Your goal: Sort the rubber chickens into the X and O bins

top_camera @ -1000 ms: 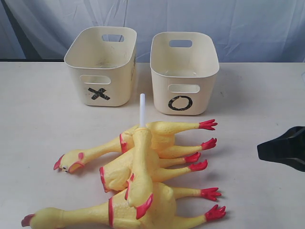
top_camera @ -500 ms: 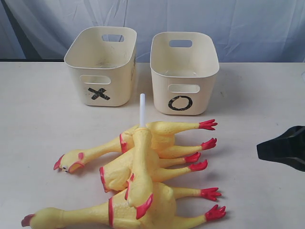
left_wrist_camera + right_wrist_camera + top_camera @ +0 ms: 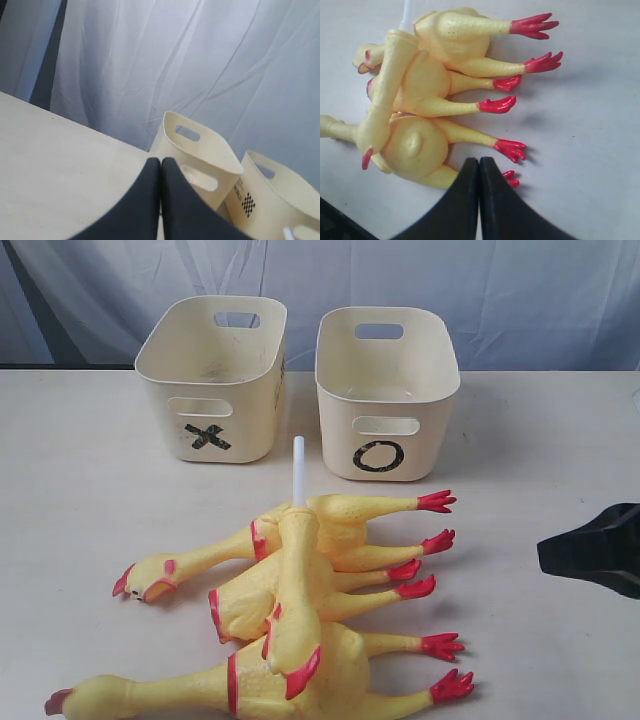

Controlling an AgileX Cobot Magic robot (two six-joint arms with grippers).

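Right gripper (image 3: pixel 479 200): fingers pressed together; right of the pile, cut off by the exterior view's edge.
Left gripper (image 3: pixel 160 200): fingers pressed together.
Rubber chickens (image 3: pixel 300 610): heaped on table (image 3: pixel 80 490) before the bins; nearest one cropped.
White tube (image 3: pixel 297 472): upright in the heap, base hidden.
X bin (image 3: pixel 160 410), O bin (image 3: pixel 340 430): side by side, floors partly hidden.
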